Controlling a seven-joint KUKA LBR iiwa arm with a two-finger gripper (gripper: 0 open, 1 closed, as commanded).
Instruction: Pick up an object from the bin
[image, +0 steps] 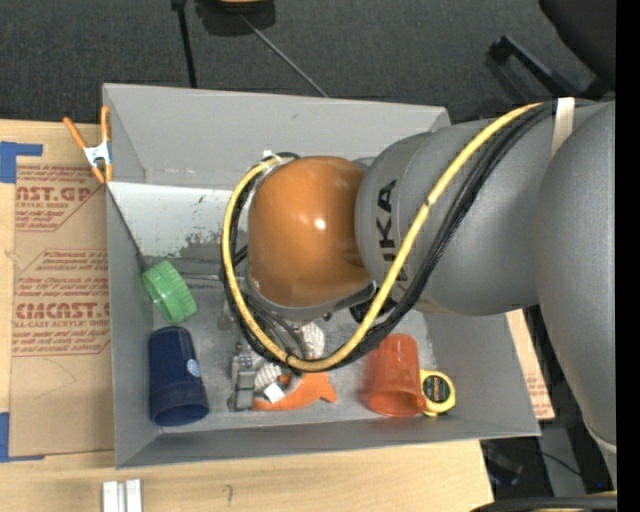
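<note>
My gripper reaches down from under the arm's orange cover to the bin floor near the front wall, left of the middle. Right beside it lies a small white thing, touching a flat orange piece with a curved tip. A crumpled white and grey thing sits just behind these, partly under the cables. A dark blue cup lies on its side a little to the left of the gripper.
A green cup lies by the left wall behind the blue one. An orange cup lies tipped at the front right, with a yellow tape measure against it. The arm and its cover hide the middle of the bin.
</note>
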